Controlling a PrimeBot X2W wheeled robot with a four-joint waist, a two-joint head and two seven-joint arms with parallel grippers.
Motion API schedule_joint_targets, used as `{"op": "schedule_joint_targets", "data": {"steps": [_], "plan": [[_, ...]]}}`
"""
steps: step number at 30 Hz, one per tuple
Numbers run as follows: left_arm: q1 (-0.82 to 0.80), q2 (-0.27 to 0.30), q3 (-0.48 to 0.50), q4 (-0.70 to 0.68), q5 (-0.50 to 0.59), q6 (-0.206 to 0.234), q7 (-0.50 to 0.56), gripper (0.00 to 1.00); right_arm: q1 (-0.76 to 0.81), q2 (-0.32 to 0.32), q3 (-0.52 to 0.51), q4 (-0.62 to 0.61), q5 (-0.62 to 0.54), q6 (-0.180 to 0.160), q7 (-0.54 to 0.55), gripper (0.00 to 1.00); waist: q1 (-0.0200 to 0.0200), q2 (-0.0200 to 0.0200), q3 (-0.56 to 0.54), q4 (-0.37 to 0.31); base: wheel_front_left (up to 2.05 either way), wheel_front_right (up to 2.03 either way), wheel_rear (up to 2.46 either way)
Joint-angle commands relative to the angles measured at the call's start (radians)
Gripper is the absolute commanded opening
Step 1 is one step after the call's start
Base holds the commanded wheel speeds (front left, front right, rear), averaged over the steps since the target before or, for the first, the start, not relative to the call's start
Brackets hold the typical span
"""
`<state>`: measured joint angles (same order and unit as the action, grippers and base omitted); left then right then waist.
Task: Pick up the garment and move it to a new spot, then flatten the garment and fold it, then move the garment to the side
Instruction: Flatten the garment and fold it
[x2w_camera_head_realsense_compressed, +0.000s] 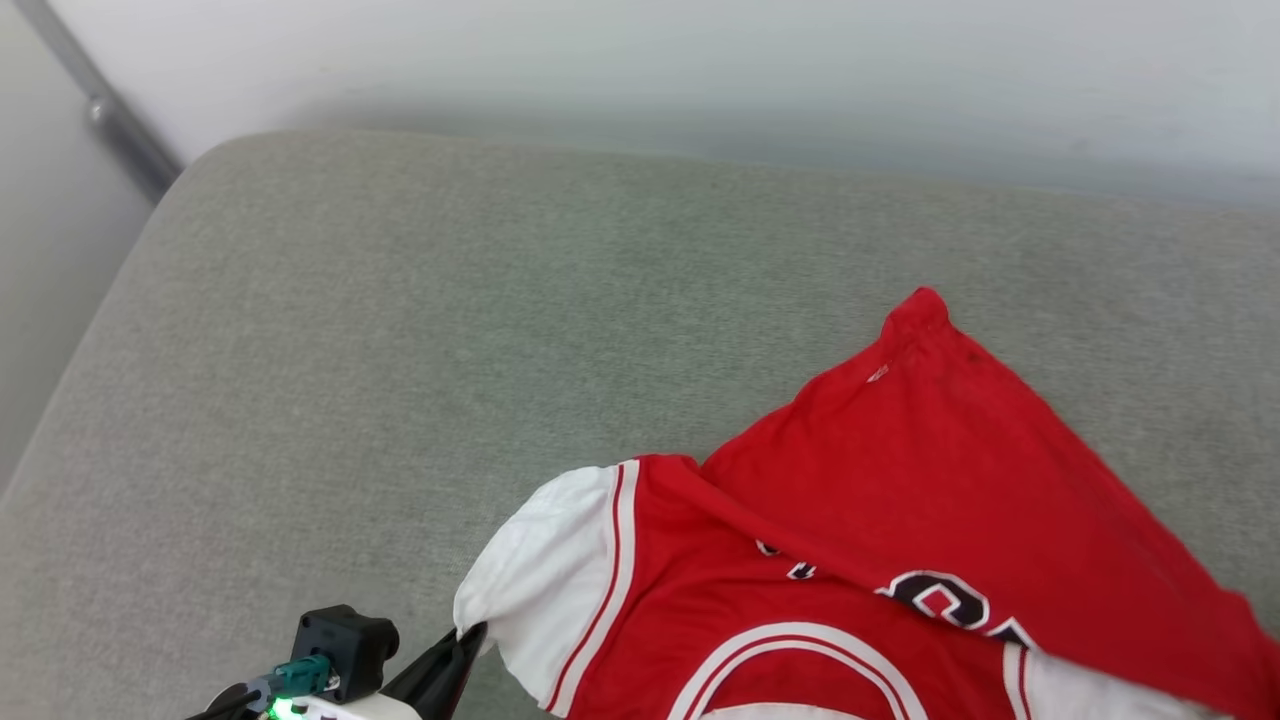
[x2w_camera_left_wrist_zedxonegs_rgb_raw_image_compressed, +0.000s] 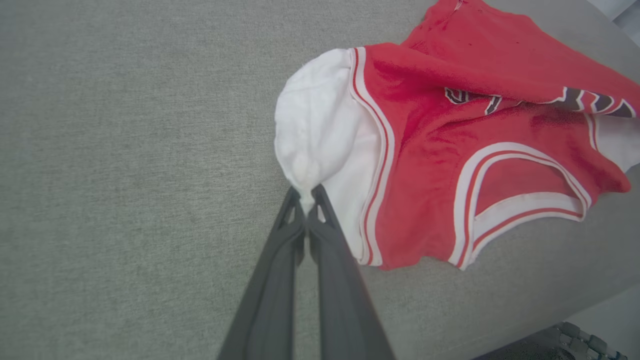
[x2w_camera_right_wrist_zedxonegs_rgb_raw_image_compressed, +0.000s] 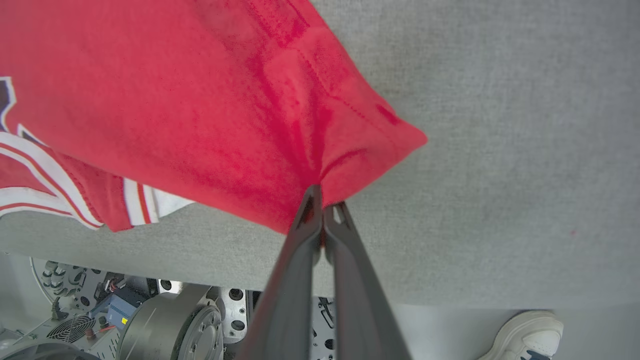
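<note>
Our left gripper (x2w_camera_left_wrist_zedxonegs_rgb_raw_image_compressed: 306, 192) is pinching one garment's (x2w_camera_head_realsense_compressed: 900, 480) sleeve (x2w_camera_left_wrist_zedxonegs_rgb_raw_image_compressed: 315, 115), our right gripper (x2w_camera_right_wrist_zedxonegs_rgb_raw_image_compressed: 324, 201) its red corner (x2w_camera_right_wrist_zedxonegs_rgb_raw_image_compressed: 380, 135). Open cushion (x2w_camera_head_realsense_compressed: 350, 330) is lying leftward.

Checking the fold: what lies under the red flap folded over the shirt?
Under the flap lies the shirt's chest; part of its black-and-white lettering peeks out along the flap's edge. The rest of the lettering is covered, so it cannot be read.

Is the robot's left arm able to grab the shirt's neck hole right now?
Probably not yet. The left gripper is pinched shut on the white sleeve, so it would have to let go first. The neck hole itself lies uncovered close by on the shirt.
</note>
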<state>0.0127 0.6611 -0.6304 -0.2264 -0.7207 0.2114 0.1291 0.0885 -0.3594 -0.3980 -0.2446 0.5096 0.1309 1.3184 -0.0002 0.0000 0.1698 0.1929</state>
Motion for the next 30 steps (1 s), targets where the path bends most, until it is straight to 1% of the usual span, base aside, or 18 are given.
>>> {"op": "schedule_joint_targets", "data": {"steps": [1,5,10,11,12,13,16,21,25,28,30], "plan": [[0.004,0.001,0.008,0.006,-0.008,0.001,-0.009,0.00,0.052,0.029,0.004,-0.002,-0.001,0.000,-0.011,0.00,0.0002,0.0000,-0.020,-0.035,0.00,0.00,0.00],[-0.009,-0.016,0.000,0.019,-0.009,-0.002,-0.010,0.00,0.114,0.057,0.029,0.028,-0.017,0.000,-0.042,0.00,0.0002,0.0000,-0.029,-0.046,0.00,0.00,0.00],[-0.014,-0.022,-0.005,0.026,-0.009,-0.005,-0.011,0.00,0.148,0.069,0.056,0.080,-0.028,0.000,-0.097,0.00,0.0002,0.0000,-0.034,-0.051,0.00,0.00,0.00],[-0.015,-0.022,-0.006,0.026,-0.009,-0.006,-0.010,0.00,0.146,0.066,0.063,0.082,-0.020,0.000,-0.110,0.22,0.0002,0.0000,-0.035,-0.050,0.00,0.00,0.00],[-0.015,-0.022,-0.006,0.026,-0.009,-0.006,-0.010,0.00,0.146,0.066,0.063,0.082,-0.020,0.000,-0.110,0.22,0.0002,0.0000,-0.035,-0.050,0.00,0.00,0.00],[-0.016,-0.022,-0.007,0.025,-0.009,-0.006,-0.009,0.00,0.140,0.064,0.065,0.087,-0.014,0.000,-0.122,1.00,0.0002,0.0000,-0.036,-0.049,0.00,0.00,0.00],[-0.015,-0.017,-0.007,0.020,-0.009,-0.004,-0.008,0.00,0.116,0.035,0.082,0.080,0.008,0.000,-0.139,1.00,0.0002,0.0000,-0.038,-0.045,0.00,0.00,0.00],[-0.018,-0.010,-0.013,0.003,-0.003,-0.007,-0.002,0.00,0.052,-0.021,0.105,0.016,0.055,0.000,-0.139,1.00,0.0002,0.0000,-0.031,-0.023,0.00,0.00,0.00],[-0.027,-0.008,-0.020,-0.022,0.008,-0.005,0.000,0.00,-0.067,-0.041,0.143,-0.038,0.118,0.000,-0.095,1.00,0.0002,0.0000,-0.005,0.001,0.00,0.00,0.00],[-0.044,-0.005,-0.025,-0.046,0.018,-0.015,0.006,0.00,-0.173,-0.061,0.204,-0.041,0.115,0.000,-0.056,1.00,0.0002,0.0000,0.024,0.028,0.00,0.00,0.00],[-0.057,-0.002,-0.029,-0.058,0.025,-0.018,0.010,0.00,-0.252,-0.062,0.245,-0.025,0.102,0.000,-0.031,1.00,0.0002,0.0000,0.047,0.046,0.00,0.00,0.00]]}}
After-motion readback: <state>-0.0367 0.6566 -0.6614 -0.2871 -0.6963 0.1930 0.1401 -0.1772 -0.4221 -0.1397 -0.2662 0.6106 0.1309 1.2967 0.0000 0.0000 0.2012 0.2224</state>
